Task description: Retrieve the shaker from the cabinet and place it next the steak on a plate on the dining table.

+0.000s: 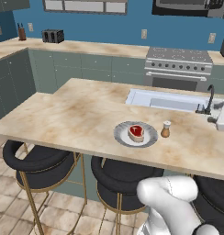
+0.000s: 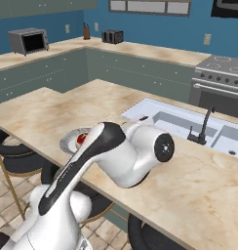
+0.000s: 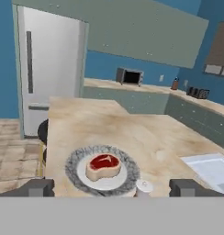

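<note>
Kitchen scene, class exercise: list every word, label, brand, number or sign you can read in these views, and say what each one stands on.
None can be read.
The shaker, the plate and the steak carry no print.
The stove has knobs with no readable marks.
The microwave, the toaster and the fridge show no brand.
The wall outlets are blank plates.

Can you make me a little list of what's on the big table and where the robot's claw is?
steak: on the plate, in its middle
shaker: upright on the dining table, just beside the plate, on the sink's side
sink: set into the table top
claw: open, above the shaker, holding nothing
stools: under the table's near edge
</note>
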Motion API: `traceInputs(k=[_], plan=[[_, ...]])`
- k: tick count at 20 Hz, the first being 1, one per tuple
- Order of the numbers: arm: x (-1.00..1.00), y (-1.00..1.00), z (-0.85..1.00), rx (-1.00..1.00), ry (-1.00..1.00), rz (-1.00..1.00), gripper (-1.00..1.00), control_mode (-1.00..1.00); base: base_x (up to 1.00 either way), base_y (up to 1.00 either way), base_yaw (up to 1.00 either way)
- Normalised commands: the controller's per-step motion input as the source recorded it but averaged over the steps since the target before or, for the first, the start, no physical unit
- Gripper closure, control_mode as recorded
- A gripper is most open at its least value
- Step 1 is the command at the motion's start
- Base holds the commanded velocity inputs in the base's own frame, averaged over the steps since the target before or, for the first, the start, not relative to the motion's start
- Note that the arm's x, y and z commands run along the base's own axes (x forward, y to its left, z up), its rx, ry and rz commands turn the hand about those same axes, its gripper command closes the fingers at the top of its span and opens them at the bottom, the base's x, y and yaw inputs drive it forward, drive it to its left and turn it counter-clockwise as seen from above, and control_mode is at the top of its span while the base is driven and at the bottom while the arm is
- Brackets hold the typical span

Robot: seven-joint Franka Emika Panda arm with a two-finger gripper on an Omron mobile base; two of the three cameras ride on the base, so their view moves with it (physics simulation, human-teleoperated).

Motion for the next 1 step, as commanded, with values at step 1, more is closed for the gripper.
traceInputs(k=[1], plan=[[-0.65,0.00,0.00,-0.18,0.00,0.00,-1.00,-1.00,0.00,0.00,0.00]])
